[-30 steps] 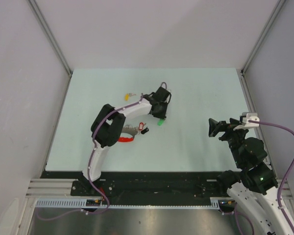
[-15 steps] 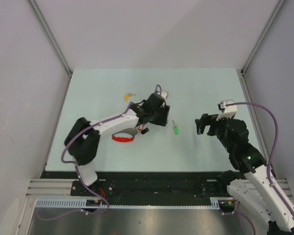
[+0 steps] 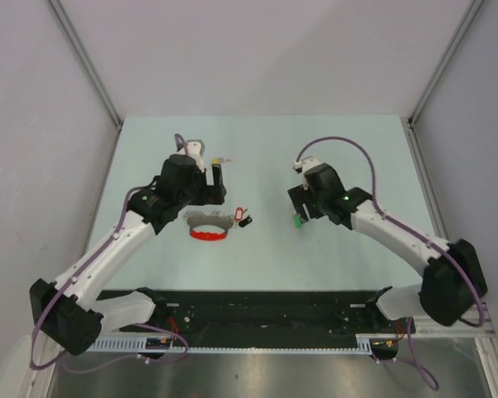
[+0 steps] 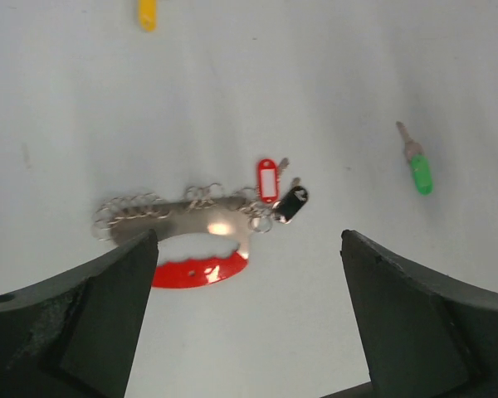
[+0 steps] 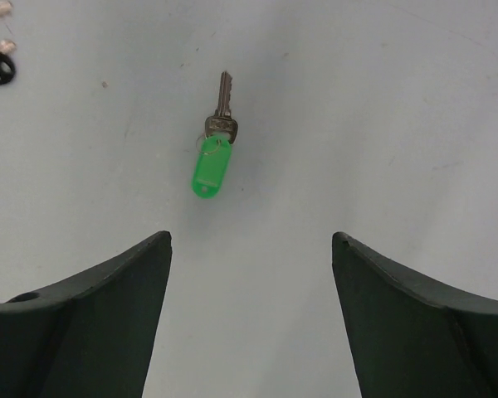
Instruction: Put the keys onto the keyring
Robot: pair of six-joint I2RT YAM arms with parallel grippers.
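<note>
Keyring (image 4: pixel 207 224): glossy red band, silver chain

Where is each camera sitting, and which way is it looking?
Top external: high above and behind the arms, looking down at the table; both arms show, bases at the bottom.
Left wrist: on the left arm's wrist, looking down at the keyring; the open left gripper frames the bottom corners.
Right wrist: on the right arm's wrist, looking down at the green key; the open right gripper frames the bottom corners.
Shared: both wrist views show the green key; the left one also shows the yellow key.
</note>
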